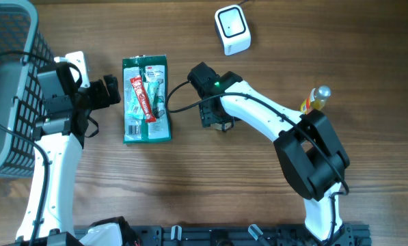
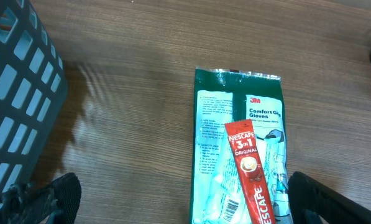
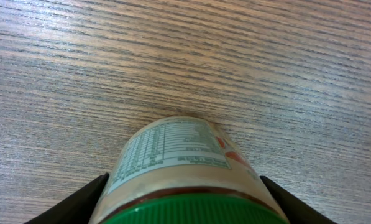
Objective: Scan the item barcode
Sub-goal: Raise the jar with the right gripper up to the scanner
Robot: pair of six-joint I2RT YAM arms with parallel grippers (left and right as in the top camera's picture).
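Green-lidded jar (image 3: 179, 162), green glove packet (image 1: 137, 126), red sachet (image 1: 142, 98), grey basket (image 1: 9, 102)

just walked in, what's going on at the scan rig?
The right tool straddles a green-lidded jar with a pale nutrition label on the wooden table; whether it grips the jar yet isn't clear. The left tool is open beside a green 3M gloves packet with a red Nescafe sachet lying on top. The white boxy scanner sits apart near the far edge, with nothing held up to it.

Bright, even light; soft shadows
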